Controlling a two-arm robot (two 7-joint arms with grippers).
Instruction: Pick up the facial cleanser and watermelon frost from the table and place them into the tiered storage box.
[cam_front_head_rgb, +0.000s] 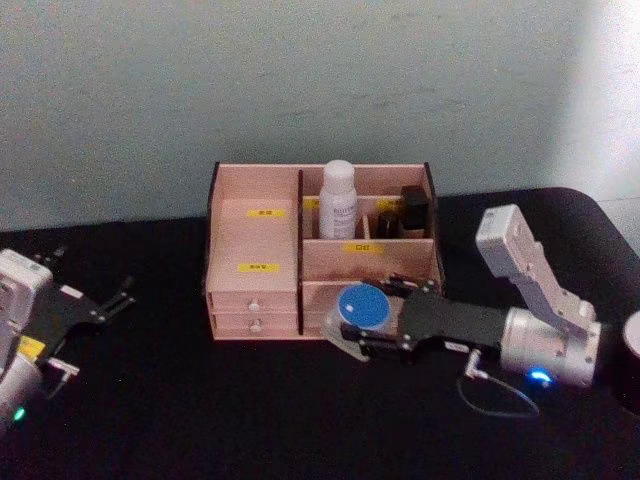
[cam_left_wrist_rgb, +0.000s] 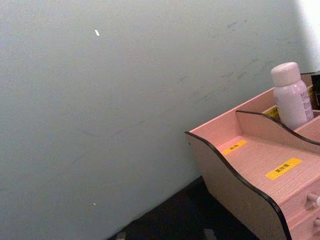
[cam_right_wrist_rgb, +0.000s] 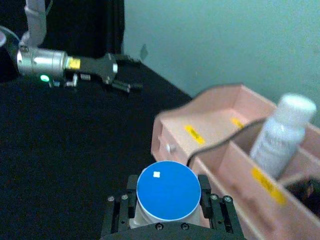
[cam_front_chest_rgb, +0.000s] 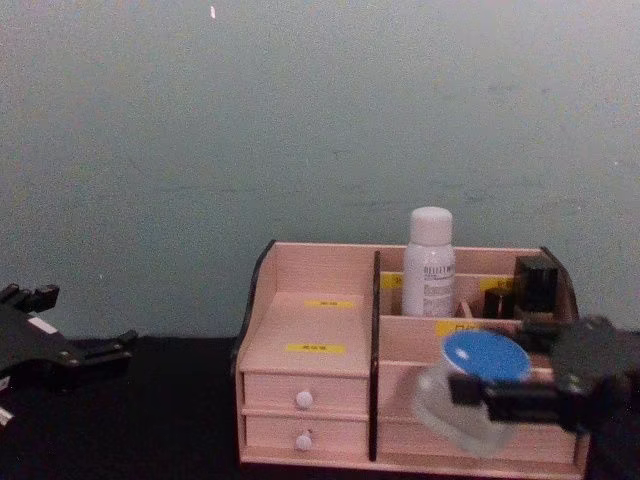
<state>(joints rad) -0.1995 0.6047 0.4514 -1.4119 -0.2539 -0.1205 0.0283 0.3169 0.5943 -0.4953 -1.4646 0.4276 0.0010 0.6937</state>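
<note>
black table (cam_front_head_rgb: 200, 400), pale green wall (cam_front_head_rgb: 300, 80); right gripper (cam_right_wrist_rgb: 168, 195) clamps watermelon frost (cam_front_head_rgb: 364, 306) before tiered storage box (cam_front_head_rgb: 250, 250), left gripper (cam_front_head_rgb: 122, 295) idle, spread.

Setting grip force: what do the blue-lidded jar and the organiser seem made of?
Watermelon frost, in the right gripper: frosted see-through body, plastic or glass, smooth blue lid. Tiered storage box: pale wood with visible grain, dark edges, probably thin plywood.

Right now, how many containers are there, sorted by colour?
White bottle, in the storage box: 1
Blue-lidded jar, held by the right gripper: 1
Small dark bottles, in the box: 2
Total: 4
The left gripper, off to the left, holds nothing.
</note>
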